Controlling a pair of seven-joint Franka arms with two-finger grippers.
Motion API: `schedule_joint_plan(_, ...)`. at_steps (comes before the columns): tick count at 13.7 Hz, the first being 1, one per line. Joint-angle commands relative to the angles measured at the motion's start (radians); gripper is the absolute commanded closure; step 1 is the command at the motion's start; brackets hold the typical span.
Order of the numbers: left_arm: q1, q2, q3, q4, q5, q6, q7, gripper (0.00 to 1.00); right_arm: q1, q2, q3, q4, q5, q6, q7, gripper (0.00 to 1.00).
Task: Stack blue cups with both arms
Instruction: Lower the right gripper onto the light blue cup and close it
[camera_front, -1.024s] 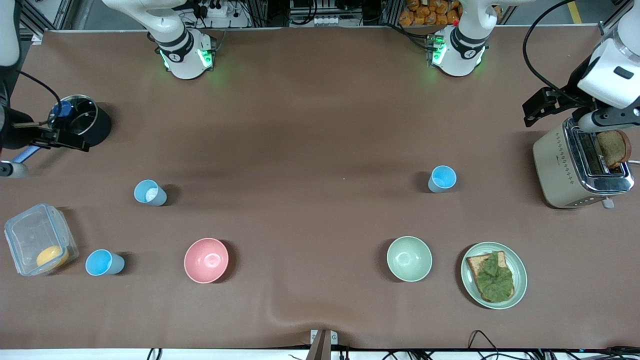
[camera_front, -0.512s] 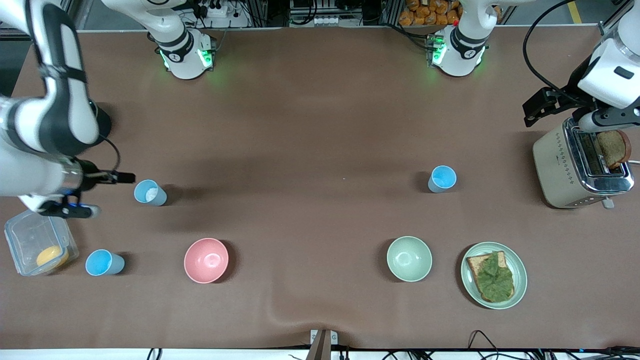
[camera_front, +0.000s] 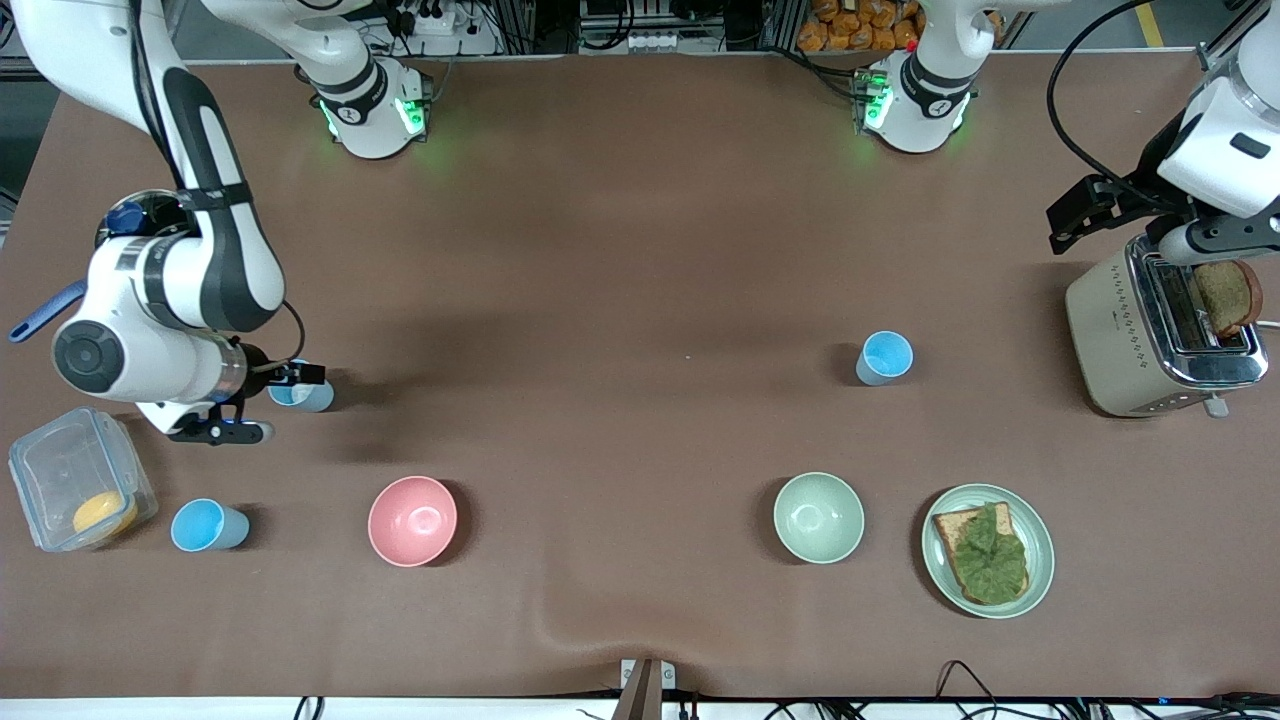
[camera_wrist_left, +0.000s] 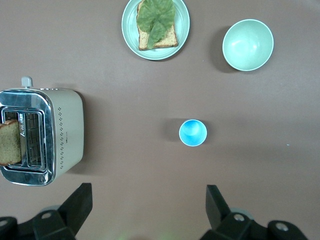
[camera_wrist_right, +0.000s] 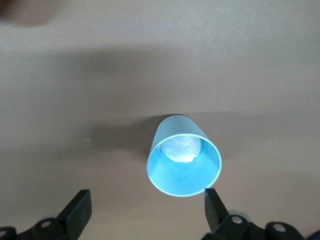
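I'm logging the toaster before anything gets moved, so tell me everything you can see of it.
The toaster is a cream-bodied box with a shiny chrome top and rows of small dots on its side. It has two slots on top, and a slice of brown bread stands up out of one. A small pale lever sticks out at the end nearer the front camera. It stands upright on the brown table at the left arm's end, with the left arm above it.

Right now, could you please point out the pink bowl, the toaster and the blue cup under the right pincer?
Pink bowl (camera_front: 412, 520): front view, inner bottom.
Toaster (camera_front: 1105, 325): front view, beige side wall.
Blue cup (camera_wrist_right: 184, 167): right wrist view, inner wall.
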Motion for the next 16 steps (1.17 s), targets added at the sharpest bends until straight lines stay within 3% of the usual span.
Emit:
schedule_joint_plan(1,0.011,0.003,-0.005,0.015,-0.011,0.001,-0.005,0.00,0.008,0.033,-0.004,-0.001,0.016,0.030,0.008,0.00)
schedule_joint_plan(3,0.015,0.003,-0.003,0.015,-0.011,0.001,-0.003,0.00,0.006,0.051,-0.004,-0.004,0.018,0.032,0.003,0.02)
schedule_joint_plan(4,0.015,0.002,-0.003,0.015,-0.014,0.002,0.009,0.00,0.008,0.054,-0.004,-0.004,0.018,0.029,0.000,0.14)
schedule_joint_plan(7,0.015,0.002,-0.003,0.014,-0.006,0.005,0.013,0.00,0.008,0.062,0.000,-0.004,0.018,0.029,-0.002,0.69)
schedule_joint_plan(9,0.015,0.002,-0.005,0.014,-0.009,0.005,0.013,0.00,0.008,0.065,0.000,-0.004,0.018,0.032,-0.003,0.90)
schedule_joint_plan(12,0.016,0.002,-0.003,0.014,-0.014,0.005,0.012,0.00,0.006,0.083,0.000,-0.001,0.018,0.053,-0.005,1.00)
schedule_joint_plan(16,0.027,0.002,-0.003,0.014,-0.019,0.005,0.012,0.00,0.014,0.085,0.000,0.013,0.018,0.047,-0.011,1.00)
